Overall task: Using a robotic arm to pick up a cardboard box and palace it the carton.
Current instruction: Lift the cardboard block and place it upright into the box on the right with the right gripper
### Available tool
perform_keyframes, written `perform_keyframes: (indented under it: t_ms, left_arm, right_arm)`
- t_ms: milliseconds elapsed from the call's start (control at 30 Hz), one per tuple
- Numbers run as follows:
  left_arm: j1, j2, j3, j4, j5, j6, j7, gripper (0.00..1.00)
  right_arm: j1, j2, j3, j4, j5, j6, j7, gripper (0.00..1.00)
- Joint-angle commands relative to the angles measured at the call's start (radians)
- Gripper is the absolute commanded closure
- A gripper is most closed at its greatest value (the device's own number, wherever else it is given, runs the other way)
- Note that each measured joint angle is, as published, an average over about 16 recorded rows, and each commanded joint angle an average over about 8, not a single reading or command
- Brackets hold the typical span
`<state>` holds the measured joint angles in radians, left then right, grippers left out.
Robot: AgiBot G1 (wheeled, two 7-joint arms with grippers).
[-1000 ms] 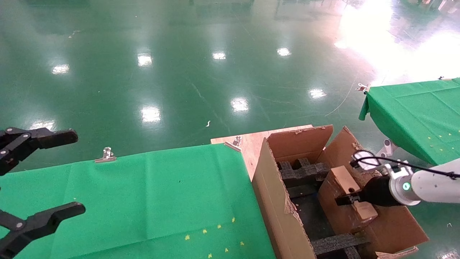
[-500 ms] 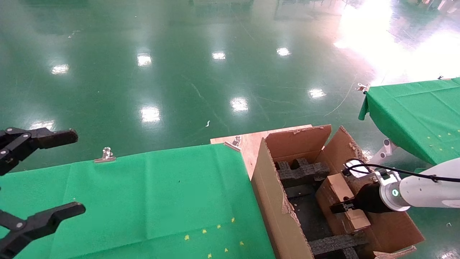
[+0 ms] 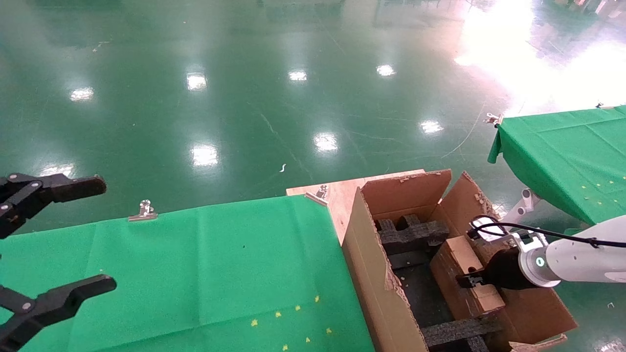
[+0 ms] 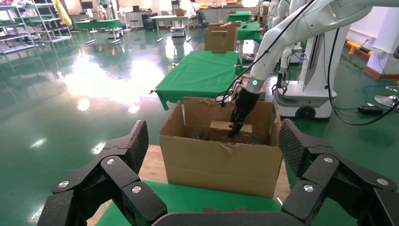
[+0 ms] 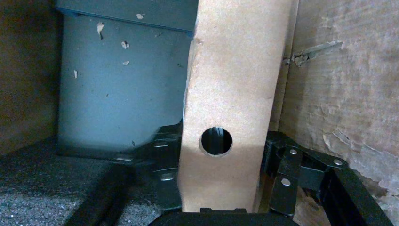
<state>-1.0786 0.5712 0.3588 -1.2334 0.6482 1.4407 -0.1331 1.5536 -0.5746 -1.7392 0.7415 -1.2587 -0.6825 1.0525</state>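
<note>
My right claw (image 3: 470, 280), black and multi-linked on its glossy white arm, is opening to release the small flat brown cardboard box (image 3: 464, 276), one finger at each broad face, its narrow side with the round hole facing my wrist. The box stands on edge inside the large torn-flapped corrugated carton (image 3: 376, 274), close to the right-hand wall, between the black foam inserts (image 3: 413, 232). I judge this the placing step: I am already letting go; next, draw the claw away. My left claw (image 3: 46, 244) hangs spread wide over the green-clothed table (image 3: 195, 274).
</note>
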Motion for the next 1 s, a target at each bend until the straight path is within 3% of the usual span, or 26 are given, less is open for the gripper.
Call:
perform_keyframes:
  t_ms: [33,633,1000]
  left_arm:
    - [0.0,0.0,0.0,0.0,0.0,0.0,0.0,0.0]
    - [0.0,0.0,0.0,0.0,0.0,0.0,0.0,0.0]
    - [0.0,0.0,0.0,0.0,0.0,0.0,0.0,0.0]
  right_arm:
    - [0.001,0.001,-0.001,0.001,-0.001,0.0,0.0,0.0]
    - [0.067,0.034,0.014,0.045,-0.023,0.007,-0.008,0.0]
    - [0.19,0.068,0.059,0.145,-0.055,0.027,-0.055,0.0]
